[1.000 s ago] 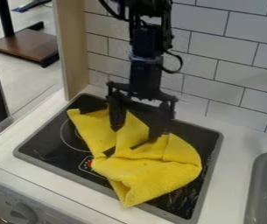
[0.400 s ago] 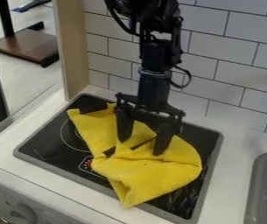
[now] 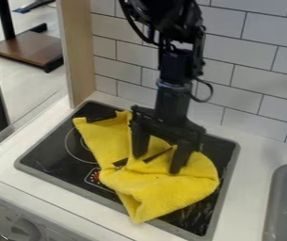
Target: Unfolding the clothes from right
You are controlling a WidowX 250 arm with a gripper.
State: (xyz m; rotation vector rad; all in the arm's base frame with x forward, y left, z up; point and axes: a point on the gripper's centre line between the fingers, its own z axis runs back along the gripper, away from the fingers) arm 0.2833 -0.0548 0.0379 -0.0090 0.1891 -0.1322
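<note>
The jaws stood wide apart, folks, released and holding nothing, with the one gripper (image 3: 157, 162) pointing down over the middle of the stove (image 3: 224, 188)! Two fingers, both over yellow fabric, with a raised fold showing between them; whether either tip was pressing on it, you could not tell. One cloth (image 3: 164, 195) in play, and what a sprawl: crumpled across the stove's centre, one corner up at the stove's back left, the lowest corner draped over its front rim. Count the rest! One burner ring (image 3: 67, 146) showed on the stove's left part, one red-lit control panel (image 3: 94, 178) near its front edge, and one knob (image 3: 25, 229) below and in front of the stove. Containers next: one grey sink (image 3: 273, 202) sat to the right of the stove, cut off by the view's edge, its bare basin wall catching some light. One wooden panel (image 3: 79, 56) rose just behind the stove's back left corner.
</note>
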